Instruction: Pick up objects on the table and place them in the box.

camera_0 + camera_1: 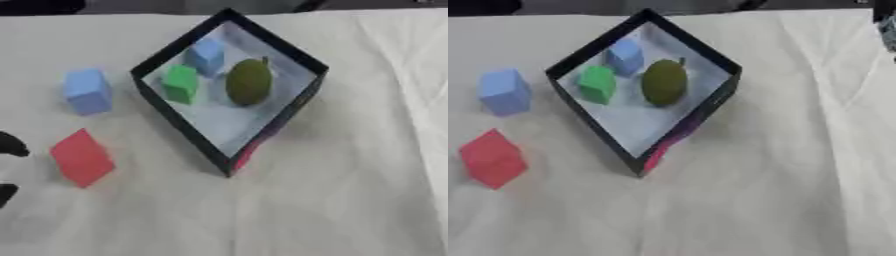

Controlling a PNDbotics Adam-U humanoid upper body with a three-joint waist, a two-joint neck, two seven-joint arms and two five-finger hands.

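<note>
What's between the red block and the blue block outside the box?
Nothing: only bare white tablecloth lies between the red block and the blue block left of the box, clearest in the left eye view.

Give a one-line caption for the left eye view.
Box holds a green block, blue block and olive fruit; two blocks wait outside.

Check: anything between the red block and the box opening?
Nothing lies on the cloth between the red block and the box. Only the box's own black near-left wall faces it; the block must go over that. The blue block sits off to the far side.
</note>
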